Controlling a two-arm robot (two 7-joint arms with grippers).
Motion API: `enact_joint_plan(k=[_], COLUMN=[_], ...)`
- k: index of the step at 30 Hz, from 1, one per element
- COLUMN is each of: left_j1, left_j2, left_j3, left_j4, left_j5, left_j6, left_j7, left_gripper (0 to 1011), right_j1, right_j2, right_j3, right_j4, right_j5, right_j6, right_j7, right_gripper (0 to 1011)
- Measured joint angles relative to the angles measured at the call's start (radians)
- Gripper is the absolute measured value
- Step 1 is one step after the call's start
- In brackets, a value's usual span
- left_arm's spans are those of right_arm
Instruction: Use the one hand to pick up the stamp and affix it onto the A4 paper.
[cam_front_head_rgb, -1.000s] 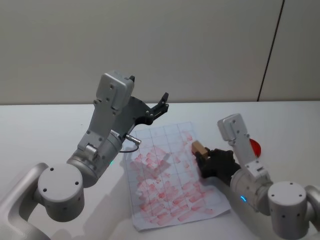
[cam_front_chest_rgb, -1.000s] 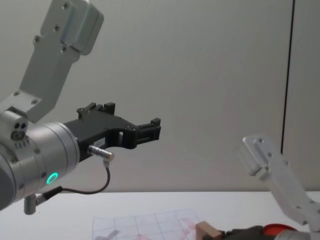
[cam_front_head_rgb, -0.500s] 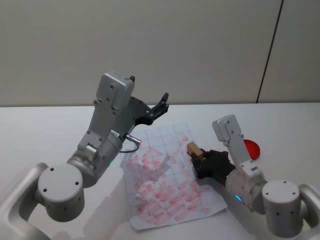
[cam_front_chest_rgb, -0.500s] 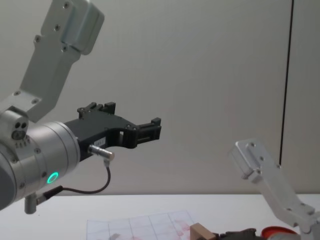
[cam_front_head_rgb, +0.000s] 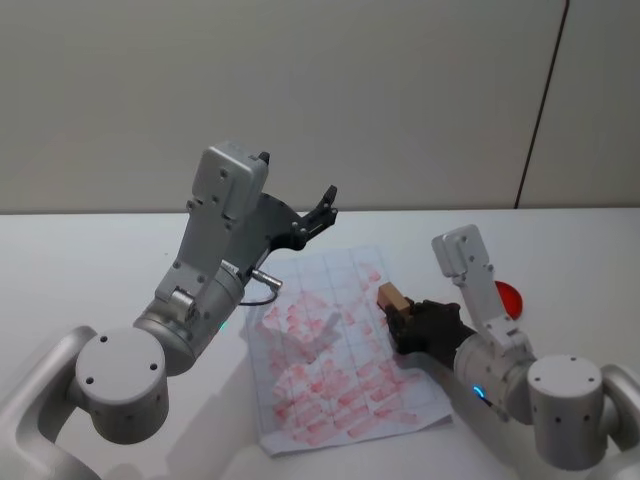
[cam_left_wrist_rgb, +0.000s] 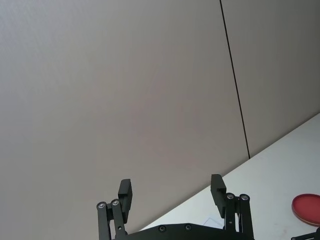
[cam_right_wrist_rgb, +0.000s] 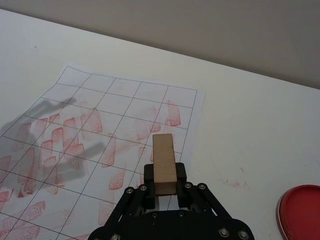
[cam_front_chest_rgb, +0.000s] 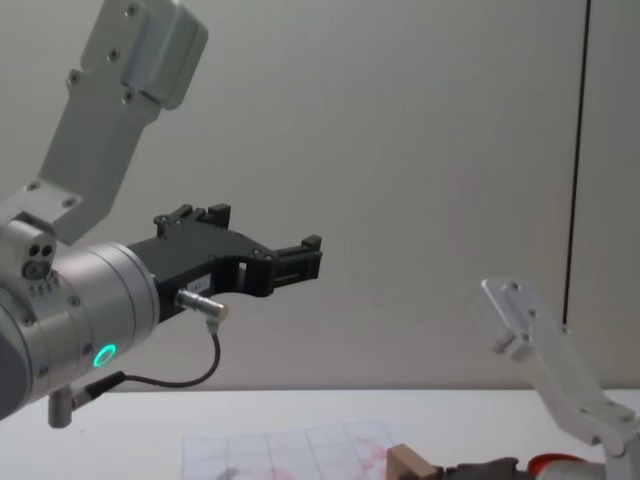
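My right gripper (cam_front_head_rgb: 399, 313) is shut on the stamp (cam_front_head_rgb: 392, 297), a small tan wooden block. It holds the block low over the right edge of the A4 paper (cam_front_head_rgb: 325, 350), a gridded white sheet covered in red prints. In the right wrist view the stamp (cam_right_wrist_rgb: 163, 162) sticks out between the black fingers (cam_right_wrist_rgb: 149, 176) above the paper (cam_right_wrist_rgb: 100, 125); whether it touches the sheet I cannot tell. The left gripper (cam_front_head_rgb: 325, 206) is raised high above the paper's far left corner, and its jaws stand open and empty (cam_left_wrist_rgb: 171, 192).
A red round ink pad (cam_front_head_rgb: 510, 296) lies on the white table (cam_front_head_rgb: 80, 260) to the right of the right arm. It also shows as a red dish (cam_right_wrist_rgb: 302, 212) near the gripper. The raised left arm (cam_front_chest_rgb: 90, 300) looms over the left half of the table.
The right gripper with the stamp swung a little left, then came back slightly right. The paper shifted and turned a little with it. The left arm has not moved.
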Motion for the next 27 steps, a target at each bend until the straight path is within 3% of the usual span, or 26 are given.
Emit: enact_joint_plan(k=[6, 15, 20, 27], left_j1=[0.000, 0.000, 0.000, 0.000], left_j2=[0.000, 0.000, 0.000, 0.000], left_j3=[0.000, 0.000, 0.000, 0.000], left_j4=[0.000, 0.000, 0.000, 0.000], left_j5=[0.000, 0.000, 0.000, 0.000], left_j6=[0.000, 0.000, 0.000, 0.000], left_j7=[0.000, 0.000, 0.000, 0.000], left_gripper=[1001, 1001, 1001, 1001], right_j1=[-0.013, -0.034, -0.055, -0.078], right_j2=[0.011, 0.033, 0.056, 0.080], right_j3=[0.010, 0.032, 0.056, 0.081], right_j4=[-0.047, -0.178, -0.260, -0.316], right_j5=[0.013, 0.038, 0.063, 0.087], right_j6=[0.007, 0.017, 0.033, 0.059], right_j7=[-0.012, -0.045, -0.087, -0.133], right_gripper=[217, 217, 217, 217])
